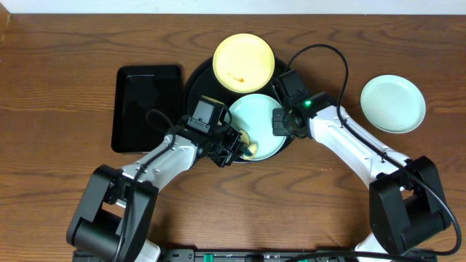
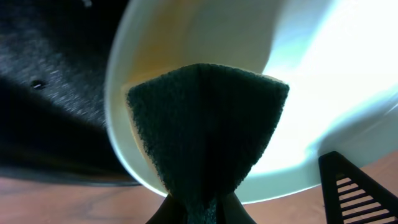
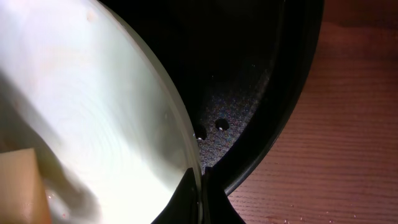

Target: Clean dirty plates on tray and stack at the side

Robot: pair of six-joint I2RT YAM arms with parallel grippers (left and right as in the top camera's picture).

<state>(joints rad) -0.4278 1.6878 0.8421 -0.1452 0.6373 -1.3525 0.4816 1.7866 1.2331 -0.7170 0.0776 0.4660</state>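
On the round black tray (image 1: 195, 81) lie a pale yellow plate (image 1: 244, 62) with an orange smear and a mint-green plate (image 1: 262, 120). My left gripper (image 1: 234, 148) is shut on a sponge (image 1: 251, 151) whose yellow face (image 2: 205, 137) is toward the near-left rim of the mint plate (image 2: 323, 74). My right gripper (image 1: 279, 121) is shut on that plate's right rim; in the right wrist view the fingers (image 3: 202, 180) pinch the edge of the plate (image 3: 93, 112) over the tray (image 3: 261, 74). A second mint plate (image 1: 393, 104) lies on the table to the right.
A rectangular black tray (image 1: 148, 108) lies left of the round one. The sponge's yellow side (image 3: 22, 186) shows at the lower left of the right wrist view. Both arms reach in from the table's front edge, and the right arm's cable (image 1: 331, 58) loops above it.
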